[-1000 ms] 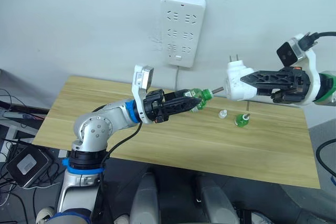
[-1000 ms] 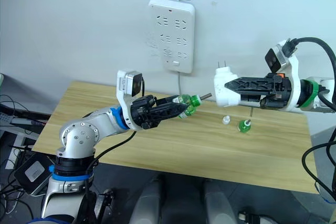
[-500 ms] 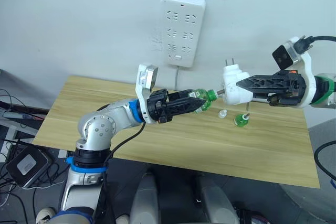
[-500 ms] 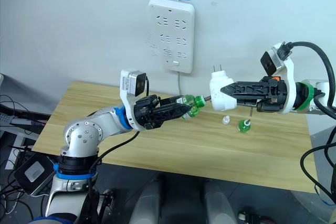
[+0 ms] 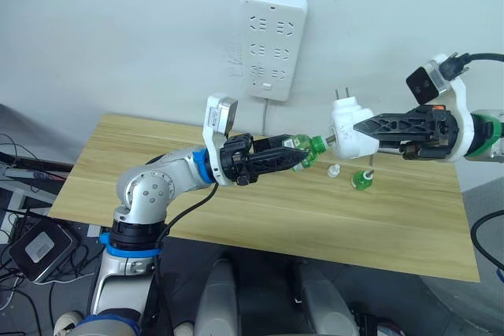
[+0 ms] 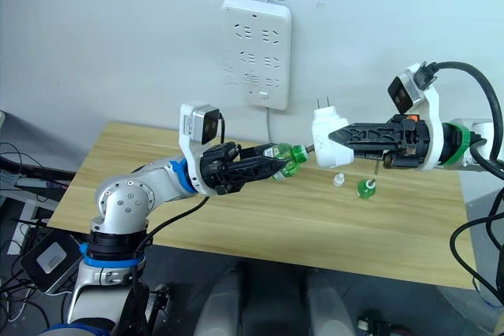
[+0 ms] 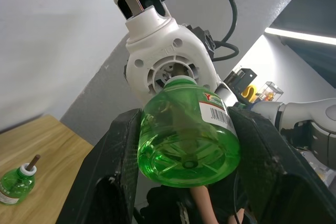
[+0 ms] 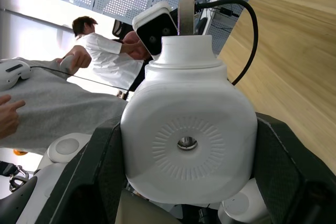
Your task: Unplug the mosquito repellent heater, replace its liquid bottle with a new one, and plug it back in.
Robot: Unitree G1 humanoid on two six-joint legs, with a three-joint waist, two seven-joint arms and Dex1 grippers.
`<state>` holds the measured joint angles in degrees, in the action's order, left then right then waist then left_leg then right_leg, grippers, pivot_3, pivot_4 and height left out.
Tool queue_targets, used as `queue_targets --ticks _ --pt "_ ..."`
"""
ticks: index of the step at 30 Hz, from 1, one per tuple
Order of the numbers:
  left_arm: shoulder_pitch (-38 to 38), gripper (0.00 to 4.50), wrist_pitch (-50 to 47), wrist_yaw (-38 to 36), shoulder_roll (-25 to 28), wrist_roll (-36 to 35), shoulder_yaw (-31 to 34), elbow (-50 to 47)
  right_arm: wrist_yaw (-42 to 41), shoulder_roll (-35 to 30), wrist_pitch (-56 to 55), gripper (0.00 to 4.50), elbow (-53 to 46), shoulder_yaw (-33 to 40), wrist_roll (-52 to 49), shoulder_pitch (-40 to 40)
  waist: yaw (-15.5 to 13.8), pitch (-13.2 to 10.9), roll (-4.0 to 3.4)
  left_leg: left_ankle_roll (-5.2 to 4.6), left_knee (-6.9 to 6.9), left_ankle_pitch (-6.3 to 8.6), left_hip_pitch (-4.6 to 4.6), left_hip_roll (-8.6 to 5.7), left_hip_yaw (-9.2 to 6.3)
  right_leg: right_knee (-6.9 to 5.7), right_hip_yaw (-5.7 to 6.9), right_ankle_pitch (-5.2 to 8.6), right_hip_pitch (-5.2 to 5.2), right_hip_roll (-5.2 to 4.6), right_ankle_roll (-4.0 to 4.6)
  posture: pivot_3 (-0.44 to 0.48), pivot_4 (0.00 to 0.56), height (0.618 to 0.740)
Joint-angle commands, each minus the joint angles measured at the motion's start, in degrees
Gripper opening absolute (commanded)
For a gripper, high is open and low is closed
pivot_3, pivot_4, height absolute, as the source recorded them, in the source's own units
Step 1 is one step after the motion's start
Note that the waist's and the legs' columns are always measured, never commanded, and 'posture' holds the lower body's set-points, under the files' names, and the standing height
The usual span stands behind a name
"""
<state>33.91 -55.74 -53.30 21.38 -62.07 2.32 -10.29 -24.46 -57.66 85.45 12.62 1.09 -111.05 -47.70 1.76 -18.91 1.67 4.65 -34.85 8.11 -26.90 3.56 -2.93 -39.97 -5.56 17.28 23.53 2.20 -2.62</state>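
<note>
Green-liquid bottle (image 5: 303,146) in left claw (image 5: 293,154) at heater (image 5: 349,127) in right claw (image 5: 364,127)

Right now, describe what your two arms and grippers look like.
Both arms are silver-grey metal with white wrist housings. The left arm has blue rings; the right arm has a green ring and a black cable. Each carries a white camera block. The left gripper and right gripper have black ribbed fingers.

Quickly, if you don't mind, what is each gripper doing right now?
Left gripper: shut on the green liquid bottle.
Right gripper: shut on the mosquito repellent heater.
</note>
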Motion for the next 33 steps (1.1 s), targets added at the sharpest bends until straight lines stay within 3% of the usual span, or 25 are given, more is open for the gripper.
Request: queue_targets --ticks 1,33 --pt "0.70 2.22 -0.33 -1.18 0.33 -0.27 -0.89 -1.00 -0.57 -0.58 -0.31 2.95 -0.50 0.95 -1.95 -1.50 0.00 0.00 0.00 0.00 0.00 0.00 0.00 0.00 0.00 0.00 0.00 0.00 0.00 0.00 0.00 0.000 0.302 0.740" --pt "4.61 2.22 0.27 -2.19 -0.69 1.82 -1.64 0.75 1.35 -0.33 -3.07 2.95 -7.38 -1.08 -1.95 -0.19 0.01 0.00 0.00 0.00 0.00 0.00 0.00 0.01 0.00 -0.01 0.01 0.00 0.00 0.00 0.00 -0.009 0.304 0.740"
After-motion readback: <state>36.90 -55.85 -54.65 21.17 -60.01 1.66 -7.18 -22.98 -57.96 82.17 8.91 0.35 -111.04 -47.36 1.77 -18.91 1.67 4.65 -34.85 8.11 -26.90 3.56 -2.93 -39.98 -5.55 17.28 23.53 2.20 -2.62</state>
